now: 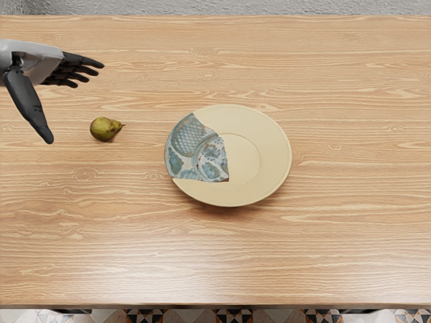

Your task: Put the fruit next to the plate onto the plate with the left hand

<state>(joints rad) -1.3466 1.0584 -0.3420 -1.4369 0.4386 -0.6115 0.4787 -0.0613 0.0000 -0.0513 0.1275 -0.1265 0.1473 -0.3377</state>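
Note:
A small olive-green pear [105, 128] lies on the wooden table, to the left of the plate. The plate [259, 155] is round and cream-coloured, with a blue-grey patterned patch on its left part. My left hand [50, 84] hovers at the far left edge, up and to the left of the pear. Its dark fingers [79, 69] point right and are spread, while the thumb [30, 108] hangs down toward the pear's left side. The hand holds nothing and does not touch the pear.
The wooden table [215, 256] fills the view, with its front edge near the bottom and a patterned floor below it.

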